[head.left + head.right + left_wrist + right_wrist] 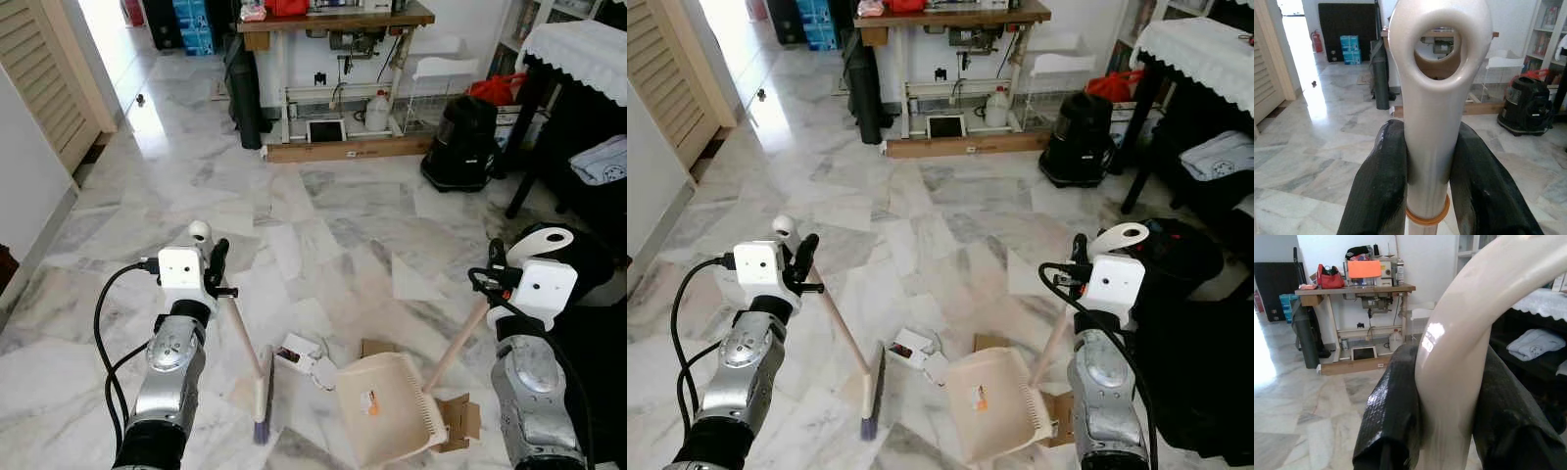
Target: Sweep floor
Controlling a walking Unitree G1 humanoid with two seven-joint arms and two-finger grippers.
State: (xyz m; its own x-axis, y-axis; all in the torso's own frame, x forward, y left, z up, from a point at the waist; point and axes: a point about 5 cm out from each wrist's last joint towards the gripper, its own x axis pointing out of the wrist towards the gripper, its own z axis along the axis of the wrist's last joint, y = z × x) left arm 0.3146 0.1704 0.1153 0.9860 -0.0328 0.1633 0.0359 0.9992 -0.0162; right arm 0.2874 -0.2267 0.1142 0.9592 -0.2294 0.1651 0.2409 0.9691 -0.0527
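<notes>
- Clearly the sweeping is under way but not finished: the left gripper point(217, 266) has its jaws clenched on the pale handle of the broom point(263, 397), whose dark bristle head rests on the marble floor point(323, 211) just in front of the robot.
- The right gripper point(490, 277) has its jaws clamped round the curved cream handle of the dustpan point(384, 406), which sits on the floor with its open mouth turned toward the broom.
- Between broom head and pan lies a small white box point(299, 355); a brown cardboard scrap point(375, 347) sits at the pan's far edge and another cardboard piece point(459, 419) lies beside the pan's handle end.
- The pan looks empty apart from a small orange mark inside, so my reading is that all the litter is yet to be gathered.
- The floor is glossy grey-veined marble, bright with glare near the doorway.
- Further off stand a sewing-machine worktop point(338, 20), a black vacuum cleaner point(460, 142) and a louvred door point(44, 69).
</notes>
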